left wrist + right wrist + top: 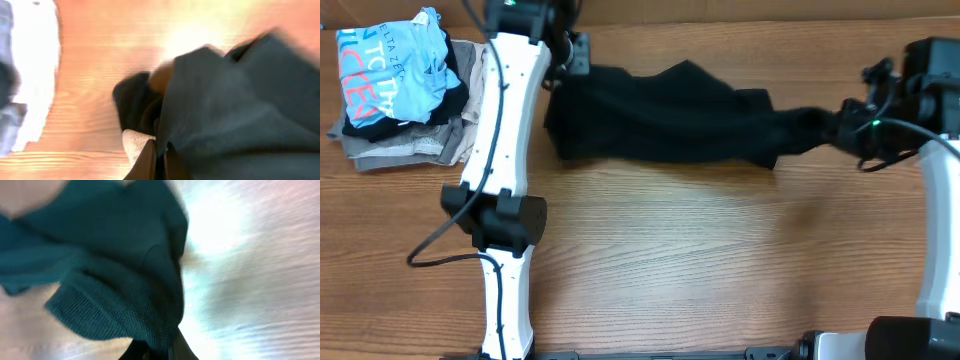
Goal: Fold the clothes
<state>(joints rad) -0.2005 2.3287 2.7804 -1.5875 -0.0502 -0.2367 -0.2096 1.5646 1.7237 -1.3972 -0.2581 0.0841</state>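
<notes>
Two closed grips hold the black garment (pixel 660 115) between them, the left gripper (pixel 563 72) pinching one end and the right gripper (pixel 842 125) the other. Broad open table (pixel 720 260) lies on the jaws' near side; a clothes pile (pixel 400 90) sits outward of the left jaws.

The overhead camera looks straight down from high above on the wooden table (pixel 720 260), taking in the whole black garment (pixel 660 120). The left wrist camera looks past the left gripper (pixel 160 156) from very close at one end of that garment, blurred, with tabletop beyond. The right wrist camera, past the right gripper (pixel 157 351), sits even closer on the other end. Garment and table appear in all three views.
</notes>
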